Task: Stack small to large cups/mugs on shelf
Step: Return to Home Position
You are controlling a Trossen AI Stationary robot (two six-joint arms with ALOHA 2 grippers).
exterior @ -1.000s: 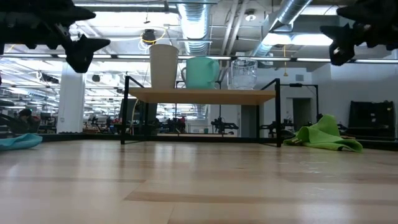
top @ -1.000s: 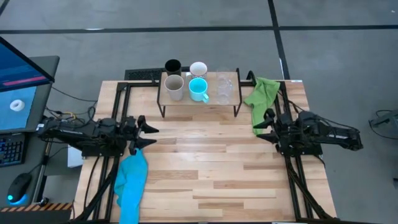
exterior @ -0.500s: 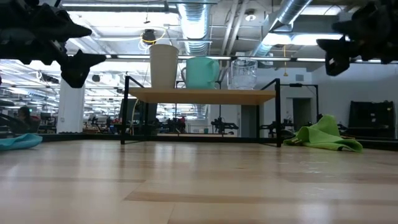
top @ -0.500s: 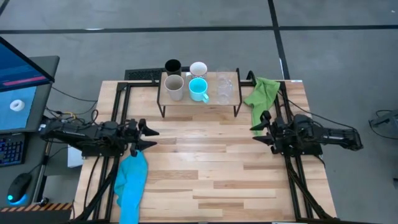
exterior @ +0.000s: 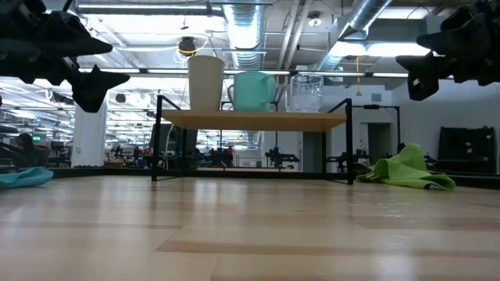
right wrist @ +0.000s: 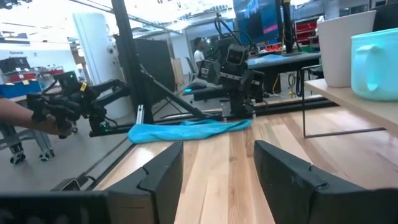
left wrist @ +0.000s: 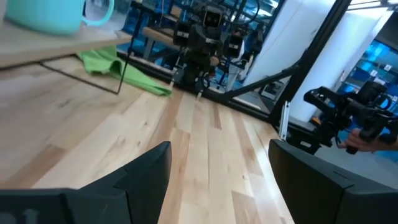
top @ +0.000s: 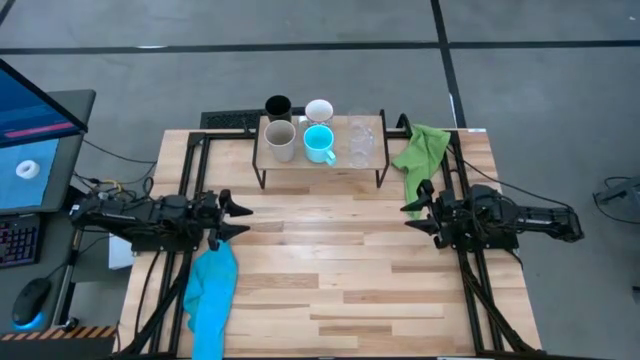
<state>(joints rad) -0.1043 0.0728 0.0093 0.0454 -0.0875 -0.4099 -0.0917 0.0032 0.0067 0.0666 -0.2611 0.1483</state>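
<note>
Fingers (left wrist: 146, 171) of left arm (top: 150, 220), right arm (top: 500, 218) spread; cups (top: 318, 142) on shelf (exterior: 250, 119)

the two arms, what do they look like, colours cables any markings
Both the left arm and the right arm are matte black, chunky and jointed, with black cables running off them. The jaws are two dark, flat, angular plates. No markings are readable.

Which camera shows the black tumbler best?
The high view: the black tumbler shows its open top there, just beyond the beige-grey cup. The low view and both wrist views show nothing of it.
</note>
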